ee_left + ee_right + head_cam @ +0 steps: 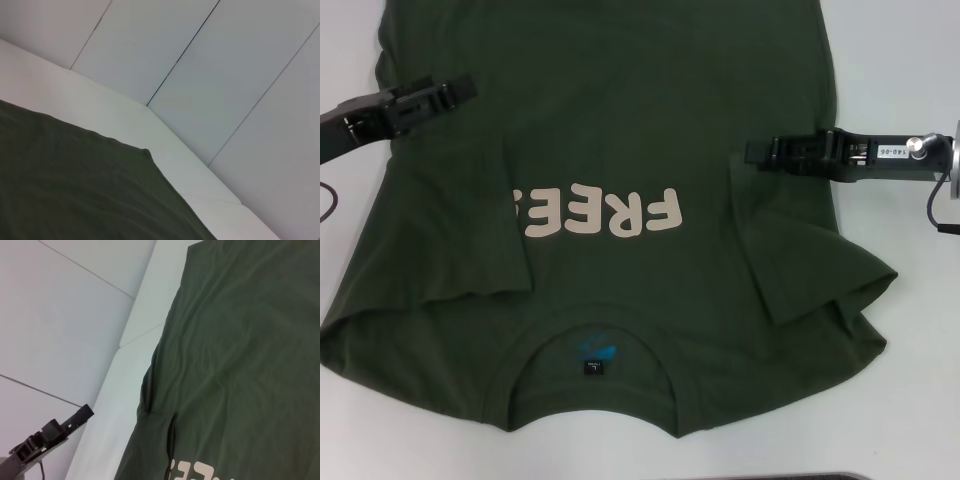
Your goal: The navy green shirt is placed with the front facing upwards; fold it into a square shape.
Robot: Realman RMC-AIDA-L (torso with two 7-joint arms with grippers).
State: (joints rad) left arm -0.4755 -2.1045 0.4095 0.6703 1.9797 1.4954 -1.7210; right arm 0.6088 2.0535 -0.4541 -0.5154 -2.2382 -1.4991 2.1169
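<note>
Two sleeves were already folded in over the navy green shirt [610, 150], which lay flat on the white bench [890, 70], collar at six o'clock, hem toward twelve, long axis running six to twelve. At nine to ten o'clock your left pincer [445, 97] sat over the shirt's edge; whether it was clenched or released I could not tell. At three o'clock, the right pincer [760, 152] was equally unclear. Uneven lifts would likely have skewed the fold or undone the sleeves.
</note>
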